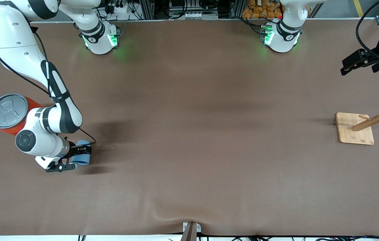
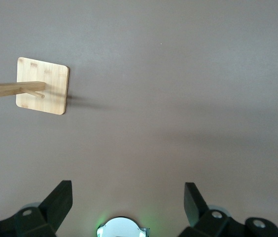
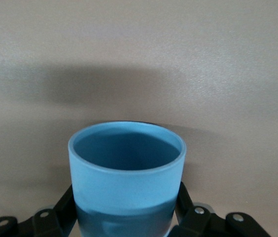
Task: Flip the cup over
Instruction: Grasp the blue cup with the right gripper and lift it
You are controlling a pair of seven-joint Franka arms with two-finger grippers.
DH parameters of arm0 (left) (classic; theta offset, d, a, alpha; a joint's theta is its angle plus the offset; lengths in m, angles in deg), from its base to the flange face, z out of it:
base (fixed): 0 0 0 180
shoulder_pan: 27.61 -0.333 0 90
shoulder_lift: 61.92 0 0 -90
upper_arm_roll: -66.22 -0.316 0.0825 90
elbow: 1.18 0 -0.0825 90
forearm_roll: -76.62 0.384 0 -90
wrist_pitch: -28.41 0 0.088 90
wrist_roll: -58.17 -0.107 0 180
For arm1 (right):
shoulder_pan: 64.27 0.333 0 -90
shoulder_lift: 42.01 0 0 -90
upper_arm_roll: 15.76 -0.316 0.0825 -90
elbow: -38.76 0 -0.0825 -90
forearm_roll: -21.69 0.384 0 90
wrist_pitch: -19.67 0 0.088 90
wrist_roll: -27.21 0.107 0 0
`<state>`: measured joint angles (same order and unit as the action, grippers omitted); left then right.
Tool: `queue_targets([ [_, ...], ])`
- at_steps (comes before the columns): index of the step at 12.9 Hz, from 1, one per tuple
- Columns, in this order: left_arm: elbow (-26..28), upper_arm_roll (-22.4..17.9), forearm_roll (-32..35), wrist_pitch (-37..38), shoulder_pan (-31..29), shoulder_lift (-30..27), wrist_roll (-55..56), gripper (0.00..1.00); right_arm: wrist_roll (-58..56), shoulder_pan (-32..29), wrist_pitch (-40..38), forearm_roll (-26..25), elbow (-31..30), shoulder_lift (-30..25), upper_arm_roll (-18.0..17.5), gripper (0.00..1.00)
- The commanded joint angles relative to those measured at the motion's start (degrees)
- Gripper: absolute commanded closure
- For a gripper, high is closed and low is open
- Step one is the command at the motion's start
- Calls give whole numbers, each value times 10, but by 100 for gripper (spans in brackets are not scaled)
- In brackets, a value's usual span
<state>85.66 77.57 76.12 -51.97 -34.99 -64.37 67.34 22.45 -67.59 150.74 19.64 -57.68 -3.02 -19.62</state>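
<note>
The small light-blue cup (image 1: 82,156) is held on its side in my right gripper (image 1: 77,157), just over the table at the right arm's end, nearer the front camera than the orange can. In the right wrist view the cup (image 3: 127,182) fills the space between the black fingers (image 3: 184,202), its open mouth and darker blue inside facing the top of the picture. My left gripper (image 1: 352,63) is open and empty, up in the air at the left arm's end; its fingers (image 2: 60,200) stand wide apart over bare table.
A large orange can with a grey pull-tab lid (image 1: 8,112) stands beside the right arm's wrist. A wooden rack on a square base (image 1: 355,129) stands at the left arm's end and also shows in the left wrist view (image 2: 43,91). The brown mat wrinkles near its front edge (image 1: 176,214).
</note>
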Motion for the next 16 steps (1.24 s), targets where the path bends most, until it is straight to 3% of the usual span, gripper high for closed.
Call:
queue_targets([
  [1, -2, 2, -10, -6, 1, 4, -8, 0, 12, 19, -21, 0, -7, -34, -1, 32],
  [6, 3, 7, -14, 0, 7, 21, -10, 0, -126, 53, -31, -4, 5, -100, -4, 32],
  [10, 10, 35, -20, 3, 10, 26, -11, 0, -235, 90, -32, -2, 6, -129, -4, 32],
  [16, 26, 74, -19, 2, 10, 60, -9, 0, -284, 113, -22, -3, 9, -125, -83, 32],
])
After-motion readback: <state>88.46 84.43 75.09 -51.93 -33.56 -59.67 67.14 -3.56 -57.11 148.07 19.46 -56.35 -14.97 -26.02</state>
